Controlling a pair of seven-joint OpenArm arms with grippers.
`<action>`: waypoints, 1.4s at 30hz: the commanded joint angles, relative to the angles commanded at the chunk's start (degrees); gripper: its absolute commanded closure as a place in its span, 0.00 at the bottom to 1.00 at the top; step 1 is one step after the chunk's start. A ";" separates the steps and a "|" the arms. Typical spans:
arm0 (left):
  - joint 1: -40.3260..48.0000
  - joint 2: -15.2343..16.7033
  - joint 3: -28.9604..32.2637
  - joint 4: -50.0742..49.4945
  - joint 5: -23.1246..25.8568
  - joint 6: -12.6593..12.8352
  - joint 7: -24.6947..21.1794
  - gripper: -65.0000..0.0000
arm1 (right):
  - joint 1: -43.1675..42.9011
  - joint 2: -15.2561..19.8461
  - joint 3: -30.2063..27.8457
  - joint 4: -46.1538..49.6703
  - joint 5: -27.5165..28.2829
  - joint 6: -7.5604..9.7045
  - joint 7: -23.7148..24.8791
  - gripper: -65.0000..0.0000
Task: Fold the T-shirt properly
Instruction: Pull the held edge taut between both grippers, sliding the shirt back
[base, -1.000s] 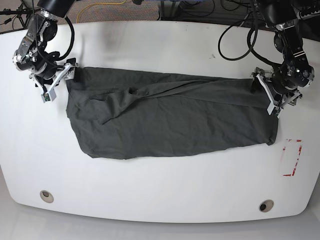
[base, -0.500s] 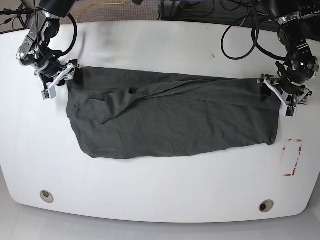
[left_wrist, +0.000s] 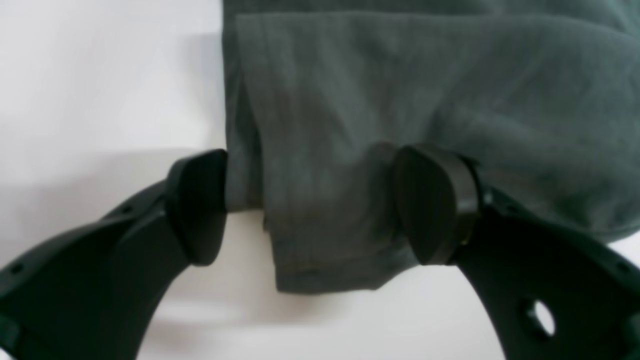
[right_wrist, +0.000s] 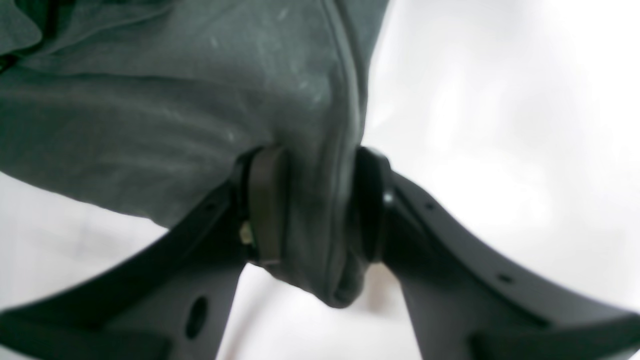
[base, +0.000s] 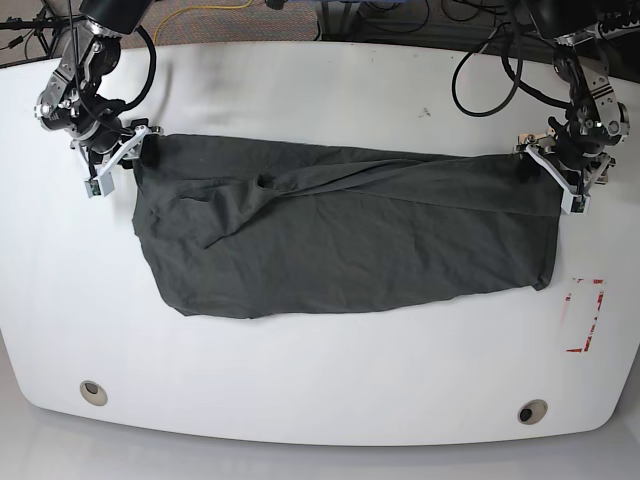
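Note:
The dark grey T-shirt (base: 340, 240) lies spread wide across the white table (base: 320, 90), with a ridge of folds running from its middle to the upper right. My right gripper (base: 118, 160) is at the shirt's upper left corner. In the right wrist view that gripper (right_wrist: 317, 205) is shut on a bunched edge of the T-shirt (right_wrist: 150, 100). My left gripper (base: 570, 185) is at the upper right corner. In the left wrist view it (left_wrist: 315, 207) stands open, its fingers wide apart on either side of a corner of the T-shirt (left_wrist: 400, 90) lying flat.
A red-marked rectangle (base: 585, 315) is taped on the table right of the shirt. Two round holes (base: 93, 392) (base: 532, 411) sit near the front edge. Cables (base: 480, 70) trail over the back edge behind the arms.
The left gripper has moved up and back along the shirt's right edge to its top corner. The right gripper has shifted slightly upward. The shirt lies as before.

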 joint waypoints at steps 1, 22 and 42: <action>0.09 0.00 0.09 0.00 0.00 0.00 0.00 0.22 | -0.18 0.09 0.00 0.00 0.00 0.00 0.00 0.67; 5.54 -0.18 -0.18 7.56 0.00 -0.35 11.25 0.92 | -4.22 2.29 0.00 1.67 0.09 0.00 -0.09 1.00; 21.19 -0.18 -0.18 22.24 0.00 -0.35 16.62 0.92 | -17.05 4.66 0.09 13.63 0.00 0.00 -3.34 0.99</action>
